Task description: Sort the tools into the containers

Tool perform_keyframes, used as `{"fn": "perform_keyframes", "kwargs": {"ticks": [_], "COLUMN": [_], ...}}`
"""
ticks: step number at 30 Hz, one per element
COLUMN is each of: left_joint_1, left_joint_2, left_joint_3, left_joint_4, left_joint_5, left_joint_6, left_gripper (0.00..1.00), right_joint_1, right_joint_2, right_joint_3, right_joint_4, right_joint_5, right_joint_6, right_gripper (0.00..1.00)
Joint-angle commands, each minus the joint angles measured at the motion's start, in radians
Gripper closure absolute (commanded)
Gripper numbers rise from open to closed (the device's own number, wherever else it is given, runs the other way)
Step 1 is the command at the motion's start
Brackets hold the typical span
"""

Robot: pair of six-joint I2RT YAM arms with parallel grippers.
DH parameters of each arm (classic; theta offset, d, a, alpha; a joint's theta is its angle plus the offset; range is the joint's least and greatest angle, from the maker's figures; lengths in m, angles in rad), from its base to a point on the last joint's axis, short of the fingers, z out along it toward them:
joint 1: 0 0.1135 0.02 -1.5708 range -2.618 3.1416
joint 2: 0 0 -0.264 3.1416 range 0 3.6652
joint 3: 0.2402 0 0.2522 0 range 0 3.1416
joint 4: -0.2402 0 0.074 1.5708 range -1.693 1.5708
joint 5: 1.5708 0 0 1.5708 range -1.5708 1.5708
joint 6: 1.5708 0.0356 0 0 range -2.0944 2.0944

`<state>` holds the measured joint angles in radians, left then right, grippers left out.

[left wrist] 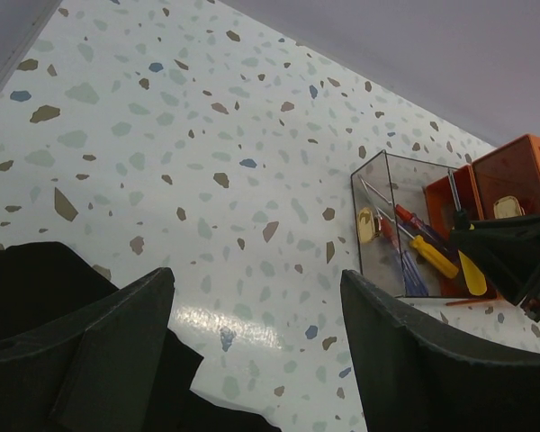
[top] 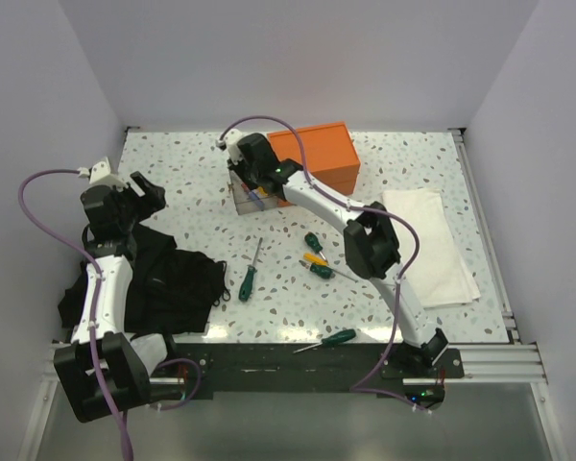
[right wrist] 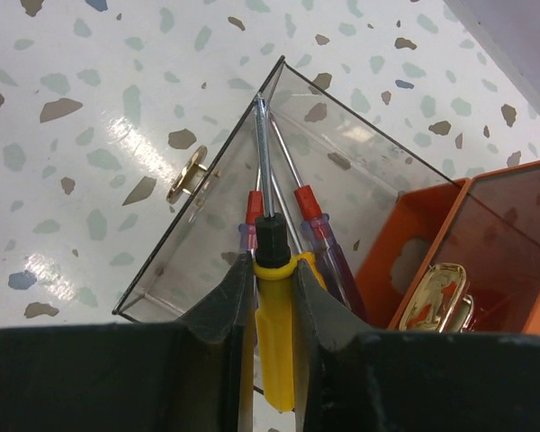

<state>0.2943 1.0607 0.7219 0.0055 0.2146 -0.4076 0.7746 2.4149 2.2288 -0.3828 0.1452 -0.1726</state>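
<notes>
Clamping a yellow screwdriver by the handle in the right tool, shaft reaching into the clear bin near the far edge of the desk, just beside the orange box. Hovering with the left tool spread apart by the black cloth near the left edge.
</notes>
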Motion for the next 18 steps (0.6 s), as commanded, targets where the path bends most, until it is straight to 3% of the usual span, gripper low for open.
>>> {"fn": "perform_keyframes", "kwargs": {"ticks": [1, 4, 5, 6, 7, 9, 13, 18], "left_joint_1": [0.008, 0.006, 0.008, 0.006, 0.008, 0.006, 0.008, 0.008], "left_joint_2": [0.010, 0.016, 0.016, 0.016, 0.018, 0.015, 0.013, 0.016], "left_joint_3": [0.024, 0.022, 0.024, 0.025, 0.033, 0.040, 0.051, 0.047], "left_joint_4": [0.048, 0.051, 0.053, 0.050, 0.047, 0.045, 0.050, 0.060], "left_joint_5": [0.014, 0.020, 0.019, 0.020, 0.023, 0.026, 0.026, 0.032], "left_joint_6": [-0.017, -0.022, -0.022, -0.022, -0.022, -0.020, -0.026, -0.031], "left_gripper": [0.21, 0.21, 0.21, 0.21, 0.21, 0.21, 0.21, 0.21], "right_joint_1": [-0.001, 0.000, -0.001, -0.001, -0.001, -0.004, -0.020, -0.050], "right_joint_2": [-0.034, -0.014, -0.008, -0.013, -0.022, -0.085, -0.307, -0.642], "right_joint_3": [0.000, 0.008, 0.012, 0.012, 0.009, -0.029, -0.252, -0.685], "right_joint_4": [0.059, 0.058, 0.052, 0.042, 0.041, 0.033, 0.080, 0.003], "right_joint_5": [0.053, 0.088, 0.091, 0.083, 0.067, -0.016, -0.192, -0.462], "right_joint_6": [-0.014, -0.034, -0.039, -0.045, -0.051, -0.047, -0.076, -0.353], "right_gripper": [1.00, 0.98, 0.90, 0.74, 0.64, 0.50, 0.44, 0.42]}}
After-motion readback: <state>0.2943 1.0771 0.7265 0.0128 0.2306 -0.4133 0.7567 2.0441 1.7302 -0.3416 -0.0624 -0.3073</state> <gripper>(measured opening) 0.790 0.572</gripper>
